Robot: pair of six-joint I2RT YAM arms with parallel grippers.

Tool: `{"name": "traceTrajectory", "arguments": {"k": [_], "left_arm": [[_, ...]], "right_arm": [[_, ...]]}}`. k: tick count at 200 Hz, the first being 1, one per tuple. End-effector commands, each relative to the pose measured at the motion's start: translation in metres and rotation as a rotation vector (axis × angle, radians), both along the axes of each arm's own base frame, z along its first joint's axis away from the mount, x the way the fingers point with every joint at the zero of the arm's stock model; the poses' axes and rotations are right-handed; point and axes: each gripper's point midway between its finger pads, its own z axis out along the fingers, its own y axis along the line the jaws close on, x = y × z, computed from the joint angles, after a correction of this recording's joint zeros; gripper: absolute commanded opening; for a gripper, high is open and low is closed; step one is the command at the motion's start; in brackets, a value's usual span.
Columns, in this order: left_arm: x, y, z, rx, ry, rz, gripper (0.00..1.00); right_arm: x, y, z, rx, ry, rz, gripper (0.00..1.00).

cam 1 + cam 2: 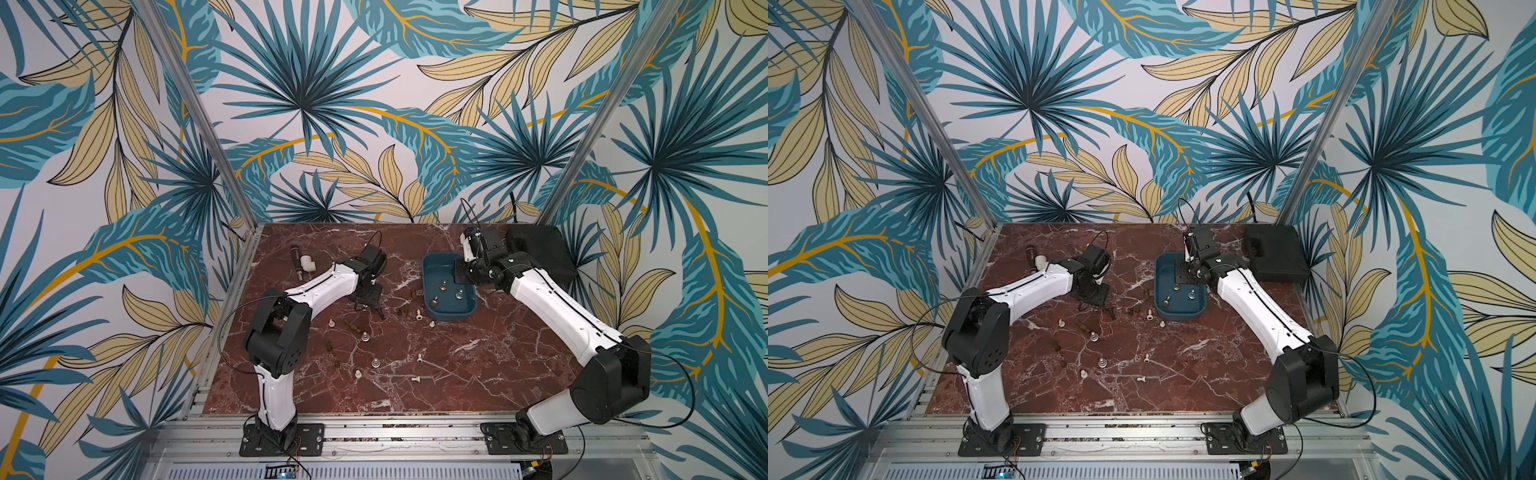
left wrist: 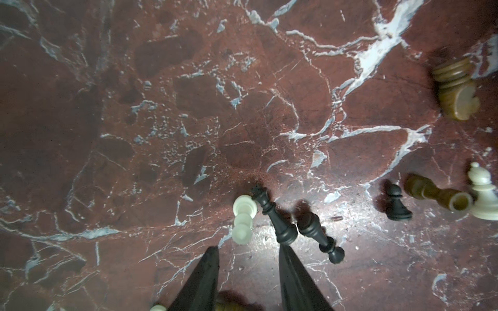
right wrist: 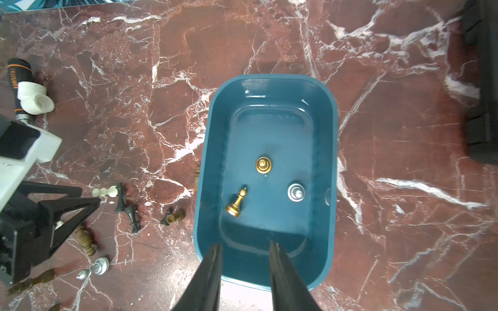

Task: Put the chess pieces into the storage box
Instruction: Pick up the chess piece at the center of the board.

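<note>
Three chess pieces (image 1: 444, 285) sit in the storage box (image 1: 430, 270) in a top view. The rest lie scattered on the table (image 1: 478, 365) beside it.

Left wrist view: the left gripper (image 2: 249, 255) is part-open and empty. A toppled white piece (image 2: 243, 219) lies just beyond its tips, touching a black piece (image 2: 272, 215). Closing here could nudge the black piece or roll the white piece clear.

Right wrist view: the right gripper (image 3: 245, 250), jaws apart and empty, hangs over the teal box. The pieces inside are glossy gold and silver with round bases.
</note>
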Motion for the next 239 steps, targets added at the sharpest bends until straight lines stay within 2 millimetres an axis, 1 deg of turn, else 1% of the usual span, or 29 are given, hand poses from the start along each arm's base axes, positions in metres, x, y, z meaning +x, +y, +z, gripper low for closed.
{"name": "traceTrajectory", "arguments": {"k": [1,29,44,70,80,104,133,160,182,197,209,229,239], "left_arm": [[0.005,0.002,-0.005,0.002,-0.001,0.008,0.41],[0.008,-0.004,-0.008,-0.021,0.009,-0.007,0.38],[0.01,-0.002,-0.011,-0.014,0.023,0.0,0.37],[0.012,-0.001,-0.015,-0.001,0.029,0.0,0.32],[0.013,-0.001,-0.016,0.0,0.029,-0.003,0.31],[0.015,-0.002,-0.016,0.001,0.027,-0.007,0.27],[0.018,-0.001,-0.014,0.006,0.018,-0.012,0.26],[0.019,0.0,-0.018,0.025,0.032,-0.014,0.17],[0.018,-0.004,-0.017,0.008,0.038,-0.018,0.08],[0.019,-0.006,-0.01,0.0,0.026,-0.021,0.05],[0.02,-0.008,0.0,0.006,0.01,-0.025,0.03],[0.029,-0.013,0.031,0.033,-0.059,-0.041,0.02],[0.034,-0.019,0.048,0.03,-0.099,-0.048,0.02]], "right_arm": [[-0.003,0.005,0.006,0.038,-0.023,0.007,0.35],[-0.004,0.006,0.009,0.04,-0.034,0.012,0.35],[-0.005,0.006,0.01,0.041,-0.036,0.016,0.35],[-0.007,0.006,0.012,0.04,-0.038,0.018,0.35],[-0.007,0.006,0.011,0.037,-0.038,0.019,0.34],[-0.006,0.006,0.01,0.037,-0.034,0.023,0.34],[-0.006,0.008,0.011,0.039,-0.033,0.03,0.34],[-0.006,0.007,0.011,0.031,-0.035,0.031,0.34],[-0.006,0.006,0.011,0.027,-0.037,0.03,0.34],[-0.006,0.006,0.014,0.029,-0.043,0.029,0.34],[-0.006,0.006,0.016,0.03,-0.046,0.028,0.34],[-0.007,0.006,0.022,0.039,-0.062,0.028,0.34],[-0.007,0.007,0.026,0.049,-0.074,0.03,0.34]]}}
